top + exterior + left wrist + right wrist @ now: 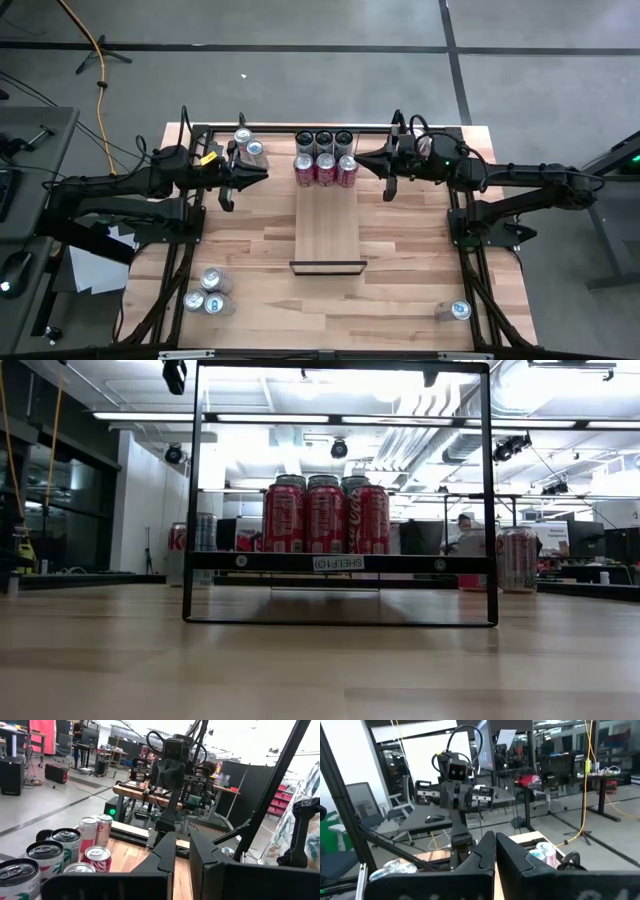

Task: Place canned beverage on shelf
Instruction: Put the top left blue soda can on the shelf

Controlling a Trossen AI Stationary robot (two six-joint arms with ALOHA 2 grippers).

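The shelf (328, 225) is a pale wood panel lying in the table's middle, with its black edge bar (328, 266) toward the near side. Six cans stand on its far end: three red ones (325, 168) (326, 518) in front and three dark ones (323, 139) behind. My left gripper (263, 175) (182, 851) hangs shut above the table, left of those cans and pointing level at them. My right gripper (360, 157) (495, 854) hangs shut to their right, facing the left one. Neither holds anything.
Loose cans stand on the tabletop: two at the far left (247, 143), three at the near left (210, 292) and one at the near right (455, 311). A black rail frame (190, 180) borders the table. The shelf's near half is bare wood.
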